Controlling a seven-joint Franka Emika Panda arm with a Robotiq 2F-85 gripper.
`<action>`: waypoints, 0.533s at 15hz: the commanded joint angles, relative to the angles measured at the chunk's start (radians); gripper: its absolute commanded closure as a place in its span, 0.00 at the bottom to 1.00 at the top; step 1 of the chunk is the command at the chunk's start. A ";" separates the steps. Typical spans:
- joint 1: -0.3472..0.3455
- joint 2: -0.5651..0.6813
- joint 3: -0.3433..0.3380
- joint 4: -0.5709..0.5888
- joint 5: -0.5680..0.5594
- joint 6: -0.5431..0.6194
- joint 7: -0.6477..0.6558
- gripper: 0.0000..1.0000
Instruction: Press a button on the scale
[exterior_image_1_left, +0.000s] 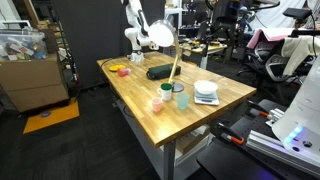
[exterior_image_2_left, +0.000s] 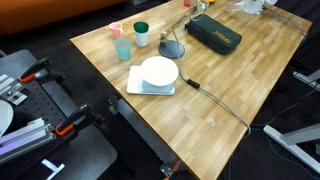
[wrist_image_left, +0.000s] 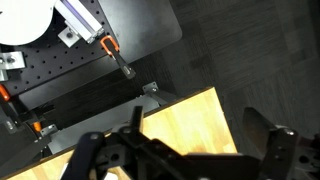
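Lab; wooden desk (exterior_image_1_left: 130, 95). Tool (wrist_image_left: 190, 160) spread, empty, over desk edge, floor beyond. Scale (exterior_image_1_left: 207, 93) well apart, beside teal cup (exterior_image_1_left: 182, 100), only partly in wrist view. Likely nothing done: approach, button press left.

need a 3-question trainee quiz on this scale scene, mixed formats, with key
1. True or false: the gripper is touching the scale.
2. How many cups stand on the table near the scale? A) one B) three C) five
3. Fill in: the wrist view shows the table's edge and the floor, but only part of the ____.

Key: 1 false; 2 B; 3 scale.
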 joint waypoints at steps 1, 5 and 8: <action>-0.076 0.058 0.040 0.001 -0.032 0.144 0.111 0.00; -0.063 0.091 0.008 0.001 -0.042 0.219 0.163 0.00; -0.062 0.105 0.015 0.003 -0.044 0.236 0.193 0.00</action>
